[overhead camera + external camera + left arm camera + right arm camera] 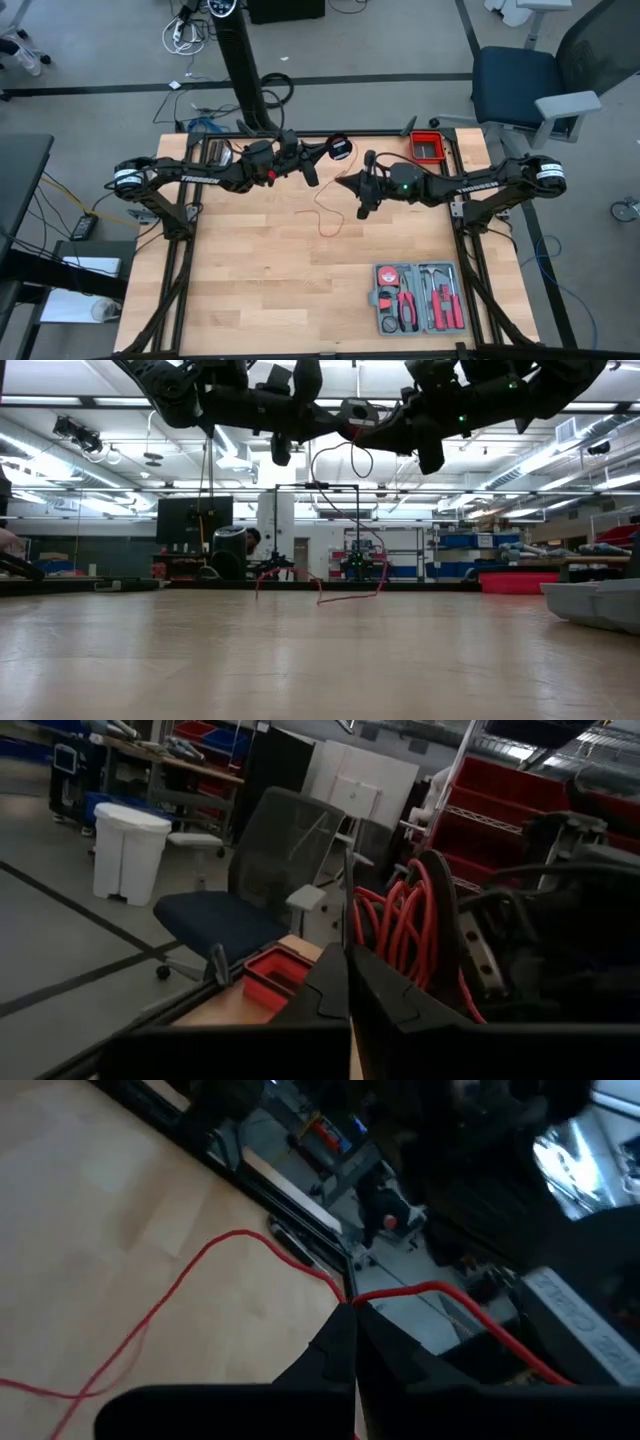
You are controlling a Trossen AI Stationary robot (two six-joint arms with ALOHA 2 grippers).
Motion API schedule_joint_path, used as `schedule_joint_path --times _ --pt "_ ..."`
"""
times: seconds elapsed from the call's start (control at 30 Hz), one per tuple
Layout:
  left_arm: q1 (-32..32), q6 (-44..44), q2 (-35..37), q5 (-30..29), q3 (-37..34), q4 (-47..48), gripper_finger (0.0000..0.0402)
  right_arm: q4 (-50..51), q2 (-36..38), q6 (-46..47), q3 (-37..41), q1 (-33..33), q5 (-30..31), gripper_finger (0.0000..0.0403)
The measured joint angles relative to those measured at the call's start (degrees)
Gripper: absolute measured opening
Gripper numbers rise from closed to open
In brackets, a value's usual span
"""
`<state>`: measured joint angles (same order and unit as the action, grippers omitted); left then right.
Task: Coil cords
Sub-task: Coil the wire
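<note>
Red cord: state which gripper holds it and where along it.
The right gripper pinches the red cord mid-length. The left gripper is shut, apparently on the coiled end; its contact cannot be told.

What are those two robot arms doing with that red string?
The two arms are winding up a thin red cord. Both are lifted above the wooden table, near its back. The left gripper is shut and holds red loops already wound. The right gripper is shut on the cord. The rest hangs down and trails loose on the table. A grey tool case sits untouched at the front right corner.
</note>
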<state>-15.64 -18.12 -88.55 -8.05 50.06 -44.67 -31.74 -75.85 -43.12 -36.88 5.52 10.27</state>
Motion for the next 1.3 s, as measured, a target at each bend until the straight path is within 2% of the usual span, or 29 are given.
schedule_joint_path --times 0.17,0.47,0.63,0.73,0.97,1.2,1.3 --pt "0.4 -0.3 0.0 -0.5 0.0 -0.8 0.0001 2.1 0.0 1.9 -1.8 1.9 3.1 0.0" --pt "0.7 -2.1 0.0 -3.0 0.0 -1.3 0.0001 4.5 -0.3 4.2 -5.1 2.1 3.2 0.0" --pt "1.2 -1.8 -0.1 -3.8 0.0 -1.1 0.0001 4.7 -4.3 6.6 -7.2 1.1 0.7 0.0002" --pt "1.1 -1.8 -0.1 -3.8 0.0 -1.0 0.0001 4.9 -8.3 6.9 -8.8 0.1 0.3 0.0017" --pt "1.1 -1.8 -0.1 -3.2 0.0 -0.6 0.0001 5.1 -12.0 7.3 -10.8 -1.3 6.7 0.0057" --pt "1.1 -1.8 -0.1 -1.8 0.0 -0.1 0.0001 13.7 -7.6 11.9 -10.8 -3.4 8.8 0.0063" --pt "1.1 -2.9 -0.1 -1.6 0.0 -0.7 0.0001 18.0 -6.3 13.5 -10.8 -5.1 15.0 0.0062"
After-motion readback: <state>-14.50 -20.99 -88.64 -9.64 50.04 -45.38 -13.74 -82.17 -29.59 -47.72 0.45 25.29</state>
